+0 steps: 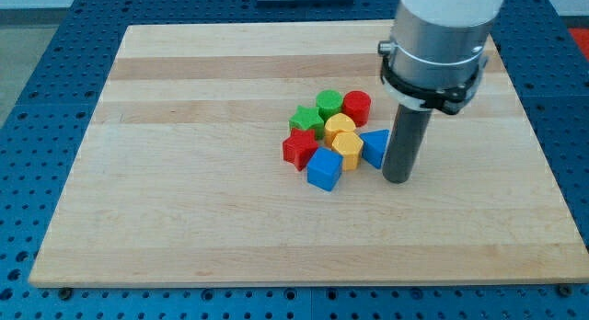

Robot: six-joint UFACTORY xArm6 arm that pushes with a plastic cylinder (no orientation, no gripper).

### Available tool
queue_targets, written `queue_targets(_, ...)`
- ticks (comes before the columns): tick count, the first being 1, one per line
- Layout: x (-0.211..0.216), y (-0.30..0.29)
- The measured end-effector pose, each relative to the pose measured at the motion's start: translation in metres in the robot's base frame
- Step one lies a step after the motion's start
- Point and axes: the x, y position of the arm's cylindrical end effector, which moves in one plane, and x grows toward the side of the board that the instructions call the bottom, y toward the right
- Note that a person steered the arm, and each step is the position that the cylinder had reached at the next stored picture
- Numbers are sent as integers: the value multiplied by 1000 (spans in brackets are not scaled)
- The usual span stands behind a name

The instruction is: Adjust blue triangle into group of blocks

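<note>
1. Progress is looking nearly complete: the blue triangle [375,147] is sitting at the right edge of the cluster near the middle of the frame, appearing to touch the yellow block [347,147] beside it.
2. The rest of the group is lying packed together to its left: a second yellow block [339,127], a red cylinder [357,107], a green cylinder [329,104], a green star [306,120], a red star [299,148] and a blue cube [324,169].
3. My tip [397,177] is standing on the bench [184,99] just right of the triangle, touching it or nearly so; I cannot tell which.
4. There are no fingers on this arm, only the rod, so nothing is being pinched.
5. What is remaining, I judge, is at most a small nudge leftward to seat the triangle tighter.
6. The triangle is fully in view beside the rod; one corner seems to be pointing towards the frame's bottom, but its long axis I cannot make out.
</note>
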Motion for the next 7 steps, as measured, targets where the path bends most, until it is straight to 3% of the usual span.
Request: queue_targets(7, -36, -1)
